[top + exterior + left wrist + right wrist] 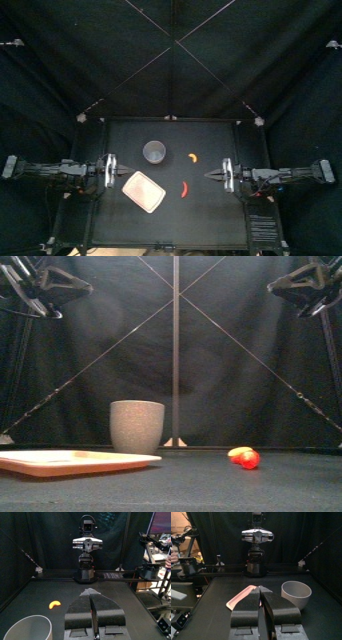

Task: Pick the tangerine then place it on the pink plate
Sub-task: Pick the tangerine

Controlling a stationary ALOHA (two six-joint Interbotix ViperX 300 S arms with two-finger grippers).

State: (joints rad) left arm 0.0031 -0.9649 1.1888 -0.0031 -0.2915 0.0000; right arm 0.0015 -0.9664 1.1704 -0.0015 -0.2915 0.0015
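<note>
Nothing is gripped.
Left gripper point(91, 592) is seen with jaws together; pink tray point(144, 190), grey cup point(156, 151) and red toy point(185, 188) are set between, tangerine segment point(195, 157) laid right of the cup; right gripper point(260, 588) is likewise closed.

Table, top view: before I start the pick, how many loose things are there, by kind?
tangerine: 1
red toy food: 1
pink tray: 1
grey speckled cup: 1
Total: 4
</note>
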